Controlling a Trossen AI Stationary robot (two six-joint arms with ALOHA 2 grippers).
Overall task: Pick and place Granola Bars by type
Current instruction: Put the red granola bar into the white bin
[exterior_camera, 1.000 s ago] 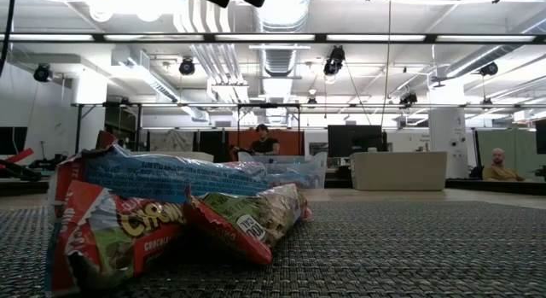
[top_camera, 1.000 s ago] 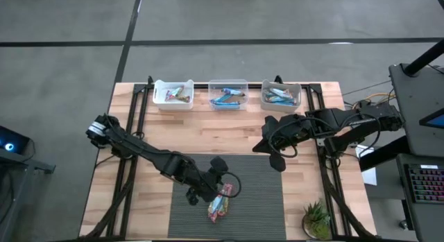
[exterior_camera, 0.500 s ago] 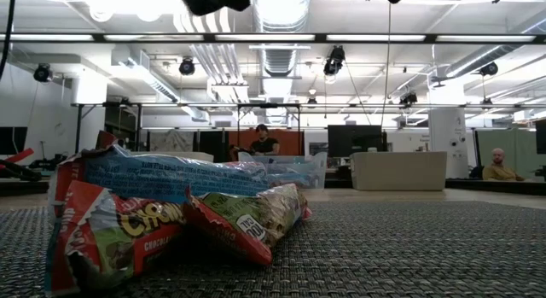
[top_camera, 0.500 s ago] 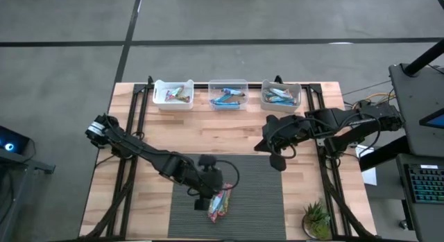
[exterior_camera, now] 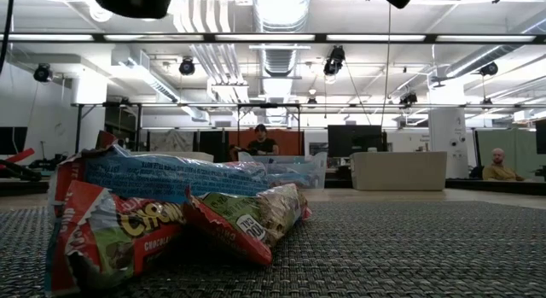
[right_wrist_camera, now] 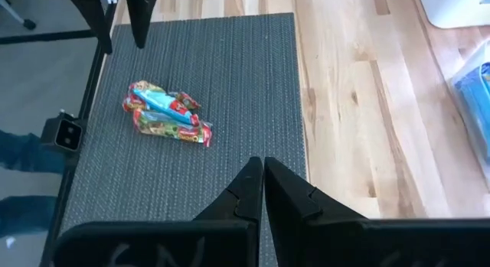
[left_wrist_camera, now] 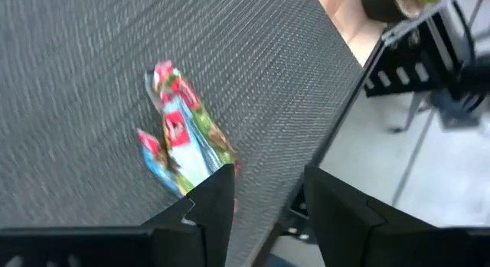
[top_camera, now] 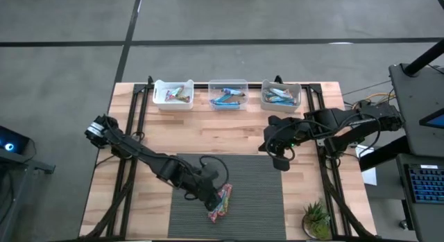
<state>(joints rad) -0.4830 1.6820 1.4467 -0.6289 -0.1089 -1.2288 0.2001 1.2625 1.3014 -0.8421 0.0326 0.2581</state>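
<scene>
A small pile of granola bars (top_camera: 220,200) lies on the dark mat, one blue bar across red-and-green ones (exterior_camera: 171,208). My left gripper (left_wrist_camera: 264,213) hovers open above the pile's near end, and the pile (left_wrist_camera: 184,137) shows just ahead of its fingers. In the low view it (exterior_camera: 136,1) hangs well above the bars. My right gripper (right_wrist_camera: 262,183) is shut and waits over the mat's far right corner (top_camera: 281,161), with the pile (right_wrist_camera: 167,112) farther off. More bars lie in three bins along the table's far edge.
A white bin (top_camera: 173,94), a clear bin and a grey bin (top_camera: 227,94) (top_camera: 281,94) stand in a row at the far edge, each holding bars. A small potted plant (top_camera: 317,220) sits at the near right corner. Bare wood lies between the mat (top_camera: 257,200) and the bins.
My left gripper has turned almost in place over the pile of bars, staying open. The bars have not moved.
</scene>
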